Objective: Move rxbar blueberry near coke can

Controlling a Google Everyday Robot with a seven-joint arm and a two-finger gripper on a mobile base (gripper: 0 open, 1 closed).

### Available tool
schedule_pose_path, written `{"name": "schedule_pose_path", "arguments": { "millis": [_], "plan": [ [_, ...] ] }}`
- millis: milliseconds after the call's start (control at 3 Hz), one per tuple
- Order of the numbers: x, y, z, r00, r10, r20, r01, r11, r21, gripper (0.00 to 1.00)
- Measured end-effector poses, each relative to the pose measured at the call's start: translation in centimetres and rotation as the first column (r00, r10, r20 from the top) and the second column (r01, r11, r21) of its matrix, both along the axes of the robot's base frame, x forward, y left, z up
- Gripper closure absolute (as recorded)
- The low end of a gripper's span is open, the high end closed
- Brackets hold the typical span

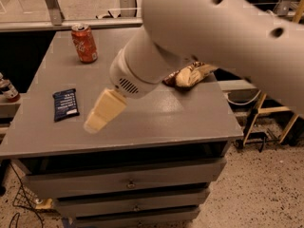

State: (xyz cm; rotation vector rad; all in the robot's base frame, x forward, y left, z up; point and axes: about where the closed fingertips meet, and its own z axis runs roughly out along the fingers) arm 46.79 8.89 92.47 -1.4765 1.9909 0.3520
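Observation:
The rxbar blueberry (65, 104), a flat dark navy bar with white lettering, lies on the grey table top (156, 122) near its left edge. The coke can (84, 43) stands upright at the far left corner, well behind the bar. My gripper (96, 120), cream coloured at the end of the big white arm, hangs above the table just right of the bar and does not touch it. It holds nothing that I can see.
A crinkled brown and cream chip bag (192, 74) lies on the right part of the table, partly hidden by my arm. A small dark bottle with a white label (8, 90) stands on a lower surface left of the table. Drawers (128, 184) are below the top.

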Motion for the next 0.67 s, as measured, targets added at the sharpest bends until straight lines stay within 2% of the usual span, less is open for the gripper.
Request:
{"name": "schedule_pose_path", "arguments": {
  "millis": [333, 667],
  "plan": [
    [0.4, 5.1, -3.2, 0.9995, -0.031, -0.009, 0.031, 0.999, 0.015, 0.0],
    [1.6, 9.5, -5.8, 0.9977, -0.062, -0.028, 0.064, 0.996, 0.058, 0.0]
  ]
}}
